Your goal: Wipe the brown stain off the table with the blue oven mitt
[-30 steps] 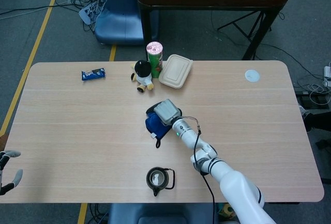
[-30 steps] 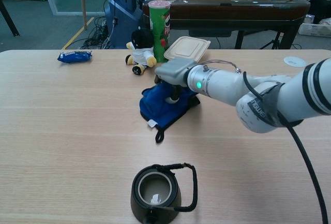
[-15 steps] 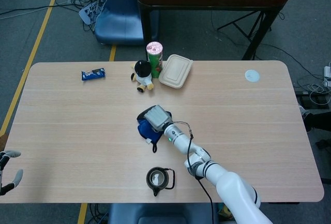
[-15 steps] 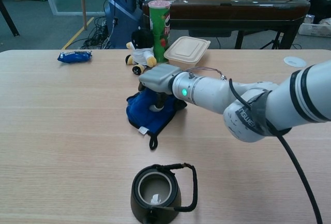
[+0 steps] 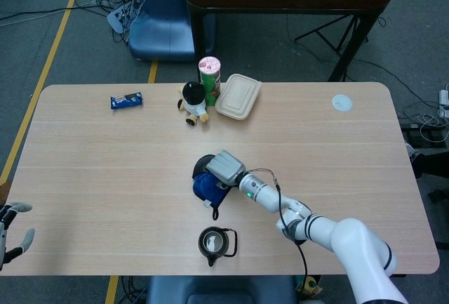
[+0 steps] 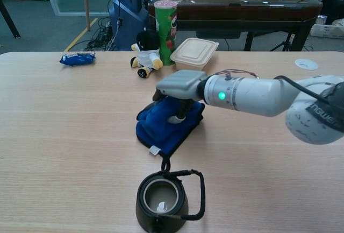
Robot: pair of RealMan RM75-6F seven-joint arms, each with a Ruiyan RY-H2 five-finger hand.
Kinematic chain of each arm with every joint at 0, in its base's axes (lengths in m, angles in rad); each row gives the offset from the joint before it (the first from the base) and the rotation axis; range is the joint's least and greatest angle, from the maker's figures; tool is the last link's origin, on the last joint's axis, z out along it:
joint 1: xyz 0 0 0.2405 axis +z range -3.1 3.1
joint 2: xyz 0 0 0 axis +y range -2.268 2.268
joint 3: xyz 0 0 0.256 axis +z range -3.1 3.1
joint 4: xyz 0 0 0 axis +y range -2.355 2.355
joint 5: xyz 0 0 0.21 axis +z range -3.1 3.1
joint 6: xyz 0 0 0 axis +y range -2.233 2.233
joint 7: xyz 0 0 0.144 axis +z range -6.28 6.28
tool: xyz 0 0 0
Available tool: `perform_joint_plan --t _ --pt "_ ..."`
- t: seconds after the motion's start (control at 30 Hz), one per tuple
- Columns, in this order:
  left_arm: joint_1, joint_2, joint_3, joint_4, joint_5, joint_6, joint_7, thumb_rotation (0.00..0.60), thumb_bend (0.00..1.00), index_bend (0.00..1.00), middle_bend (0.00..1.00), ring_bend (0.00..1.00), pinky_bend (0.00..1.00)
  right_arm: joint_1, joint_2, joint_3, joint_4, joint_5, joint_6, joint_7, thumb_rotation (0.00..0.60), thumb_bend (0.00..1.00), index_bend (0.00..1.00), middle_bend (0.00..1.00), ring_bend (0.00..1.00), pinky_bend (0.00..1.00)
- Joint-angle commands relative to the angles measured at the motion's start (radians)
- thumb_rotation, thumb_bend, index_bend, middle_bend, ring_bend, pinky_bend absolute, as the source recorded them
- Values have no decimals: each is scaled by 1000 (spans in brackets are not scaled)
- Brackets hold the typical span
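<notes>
Head view: fingers hidden beneath the right hand, which presses the blue oven mitt mid-table; grasp indeterminate. Left hand idle, fingers spread. Chest view: no brown stain visible; wiping apparently under way.

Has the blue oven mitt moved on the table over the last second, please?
Yes. The blue oven mitt, pressed under the right hand, first slid left, then back toward the near edge; it now lies closer to the dark kettle than before.

kettle, penguin toy, chip can, lunchbox.
</notes>
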Motion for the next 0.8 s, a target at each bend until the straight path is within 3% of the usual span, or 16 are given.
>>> perform_joint_plan --t 0.03,0.37,0.47,0.53,0.6,0.7,0.8 --pt "-1 -1 0 1 1 -2 -1 600 302 350 320 258 260 -63 92 -19 -69 18 33 -27 600 506 592 502 447 617" --pt "-7 -4 -1 6 11 -1 -10 600 301 349 320 258 260 -189 286 -12 -224 109 97 -115 600 491 567 462 418 602" --pt "-8 -6 -1 9 13 -1 -13 600 301 349 320 258 260 -208 320 -13 -259 138 86 -138 600 438 443 378 341 530" --pt "-9 -8 -1 10 14 -1 -13 600 302 349 320 258 260 -216 334 -10 -274 162 70 -149 600 341 268 268 248 423" --pt "-9 -8 0 10 16 -2 -13 600 302 349 320 258 260 -223 343 -1 -290 186 64 -155 600 182 70 135 133 306" --pt "-9 -9 -1 9 15 0 -12 600 302 349 320 257 260 -234 351 11 -313 189 86 -150 600 27 0 34 54 229" --pt "-11 -8 -3 8 13 -1 -11 600 301 349 320 257 260 -246 370 19 -342 180 116 -138 600 0 0 8 31 211"
